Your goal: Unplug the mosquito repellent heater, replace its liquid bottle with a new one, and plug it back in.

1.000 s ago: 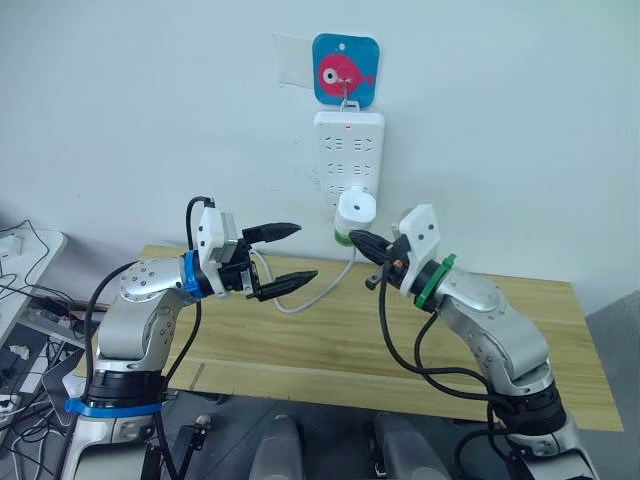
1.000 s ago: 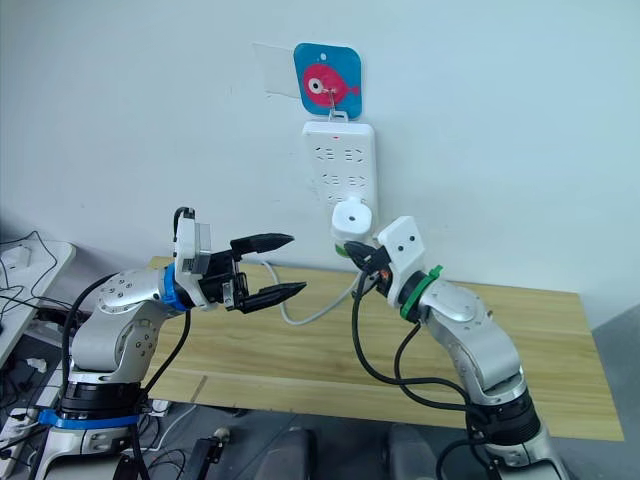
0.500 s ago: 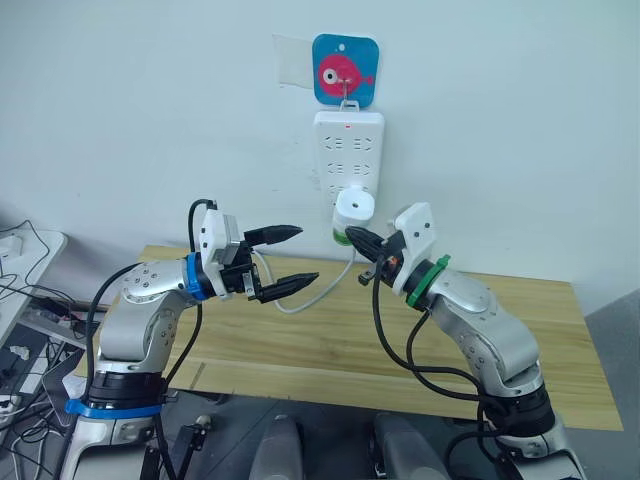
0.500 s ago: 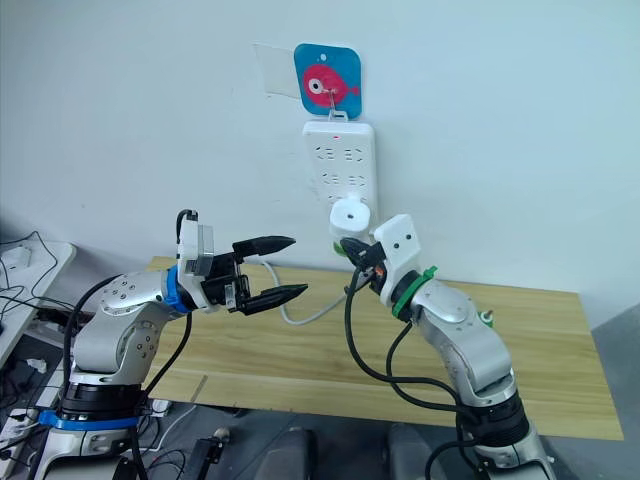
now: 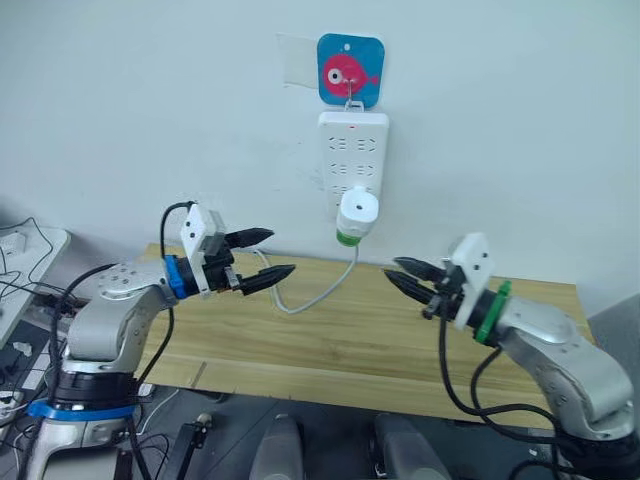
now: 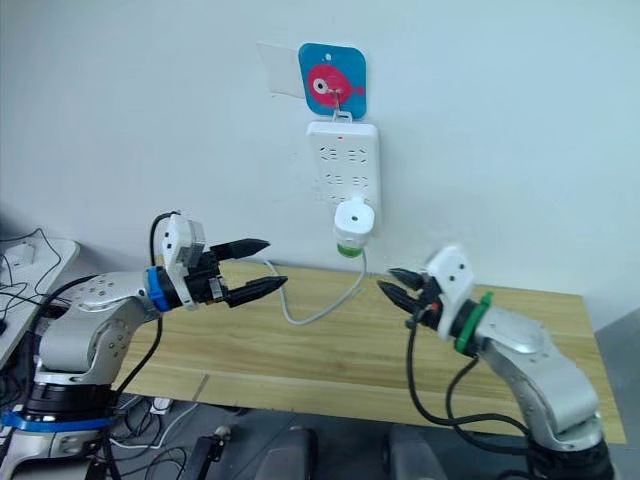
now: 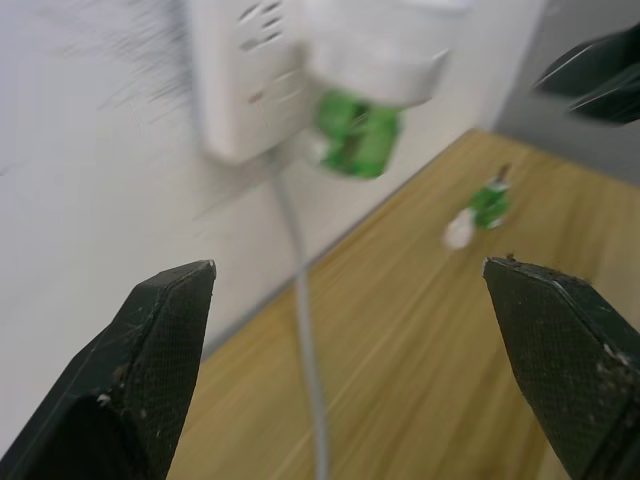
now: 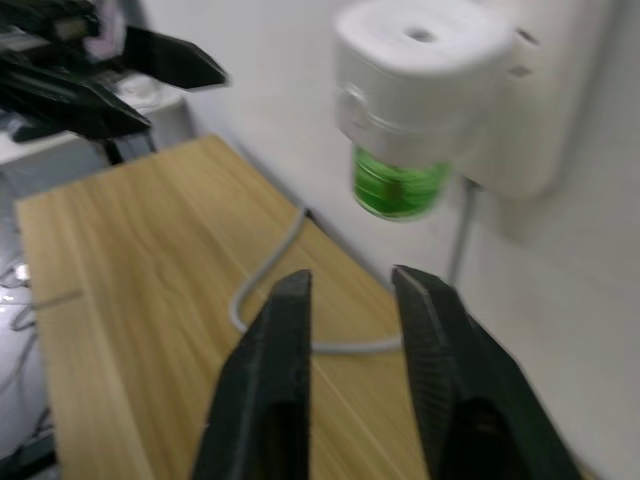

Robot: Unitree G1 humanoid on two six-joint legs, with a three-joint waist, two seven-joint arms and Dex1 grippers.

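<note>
The mosquito repellent heater (image 5: 357, 216) is plugged into the lowest sockets of the white power strip (image 5: 352, 160), which hangs upright on the wall from a hook on a blue fish plaque (image 5: 350, 71). The heater's green collar points down, and it hangs clear above the wooden desk (image 5: 330, 340) with open air beneath it. One grey cable (image 5: 318, 293) drops from the strip beside the heater and loops across the desk's back edge.

Two grippers flank the heater, both below its level and well apart from it. The left gripper (image 5: 257, 258) hovers to the heater's left over the desk's back left part, its jaws spread wide and empty. The right gripper (image 5: 410, 276) hovers to the heater's lower right above the desk's middle, its jaws slightly parted with nothing between them. The space between each gripper and the heater is free.

In the left wrist view one small green-and-white bottle (image 7: 481, 208) lies on the desk, beyond the heater toward the right side. The desk's front edge is bare along its length.
</note>
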